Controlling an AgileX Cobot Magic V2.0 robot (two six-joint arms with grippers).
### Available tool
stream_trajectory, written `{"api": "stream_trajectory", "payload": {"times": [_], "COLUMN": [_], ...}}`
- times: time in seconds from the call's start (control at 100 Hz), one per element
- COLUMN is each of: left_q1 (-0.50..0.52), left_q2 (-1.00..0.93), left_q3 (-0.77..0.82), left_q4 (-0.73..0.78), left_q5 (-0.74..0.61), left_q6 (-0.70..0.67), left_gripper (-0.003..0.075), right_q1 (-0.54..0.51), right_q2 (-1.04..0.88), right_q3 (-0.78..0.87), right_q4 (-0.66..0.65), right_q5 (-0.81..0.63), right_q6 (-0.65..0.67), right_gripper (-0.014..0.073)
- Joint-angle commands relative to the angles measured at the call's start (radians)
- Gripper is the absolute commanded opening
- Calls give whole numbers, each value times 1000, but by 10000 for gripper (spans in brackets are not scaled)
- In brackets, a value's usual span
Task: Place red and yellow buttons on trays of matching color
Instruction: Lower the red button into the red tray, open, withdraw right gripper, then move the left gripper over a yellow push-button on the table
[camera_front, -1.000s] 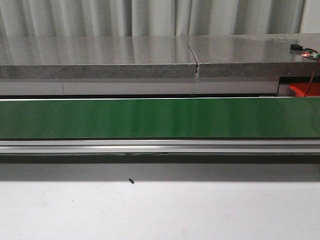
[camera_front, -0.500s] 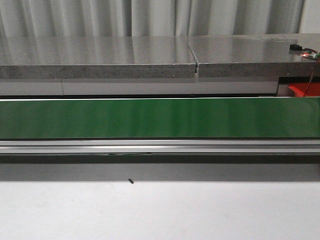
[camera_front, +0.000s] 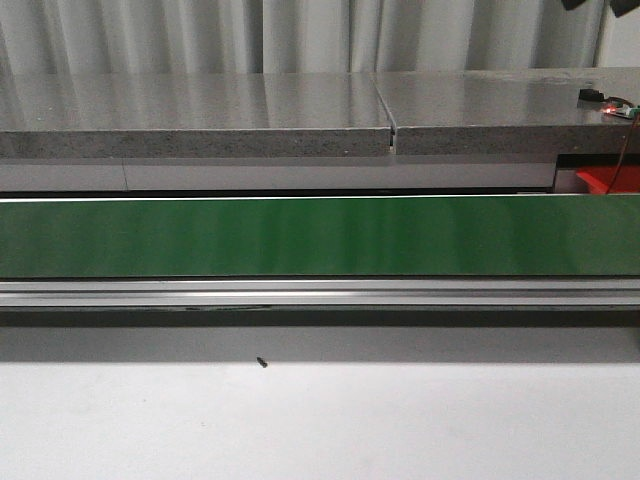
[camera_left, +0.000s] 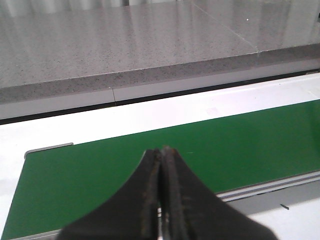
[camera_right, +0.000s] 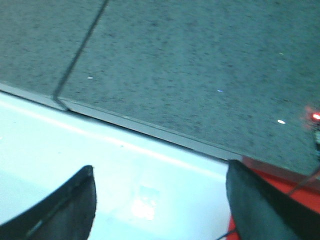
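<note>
No red or yellow button shows in any view. A red tray (camera_front: 598, 180) peeks out at the far right behind the green conveyor belt (camera_front: 320, 237); it also shows in the right wrist view (camera_right: 282, 186). No yellow tray is in view. My left gripper (camera_left: 161, 150) is shut and empty, held above the belt (camera_left: 100, 170). My right gripper (camera_right: 160, 170) is open and empty, over a white surface beside the red tray. A dark part of the right arm (camera_front: 622, 6) shows at the top right corner of the front view.
A grey stone counter (camera_front: 250, 105) runs behind the belt, with a seam (camera_front: 393, 135) near its middle. A small device with a red light and wires (camera_front: 612, 105) sits on the counter at the right. A tiny dark speck (camera_front: 262, 363) lies on the white table in front.
A dark part of the right arm has come into the top right corner of the front view. The belt and the counter look the same.
</note>
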Motion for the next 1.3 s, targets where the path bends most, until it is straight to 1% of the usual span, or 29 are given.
{"api": "stream_trajectory", "payload": {"times": [0.0, 0.2, 0.32, 0.45, 0.5, 0.58, 0.63, 0.7, 0.77, 0.89, 1.08, 1.16, 1.29], "left_q1": [-3, -3, -3, -3, -3, -3, -3, -3, -3, -3, -3, -3, -3], "left_q2": [8, 8, 8, 8, 8, 8, 8, 8, 8, 8, 8, 8, 8], "left_q3": [-28, -28, -28, -28, -28, -28, -28, -28, -28, -28, -28, -28, -28], "left_q4": [-24, -24, -24, -24, -24, -24, -24, -24, -24, -24, -24, -24, -24], "left_q5": [-68, -66, -66, -66, -66, -66, -66, -66, -66, -66, -66, -66, -66], "left_q6": [-3, -3, -3, -3, -3, -3, -3, -3, -3, -3, -3, -3, -3], "left_gripper": [-20, -20, -20, -20, -20, -20, -20, -20, -20, -20, -20, -20, -20], "right_q1": [57, 200, 256, 277, 278, 278, 278, 278, 278, 278, 272, 270, 260], "right_q2": [-101, -184, -241, -294, -316, -360, -398, -469, -556, -719, -968, -1050, -1171], "right_q3": [-33, -32, -31, -24, -8, 44, 99, 200, 323, 578, 956, 1086, 1279], "right_q4": [-16, -268, -294, -301, -322, -399, -441, -472, -476, -477, -483, -483, -483], "right_q5": [-21, 6, 6, 17, 38, 71, 71, 33, -45, -202, -390, -437, -481], "right_q6": [29, 122, 155, 196, 214, 244, 258, 277, 301, 334, 355, 355, 395], "right_gripper": [539, 539, 539, 539, 539, 539, 539, 539, 539, 539, 539, 539, 539]}}
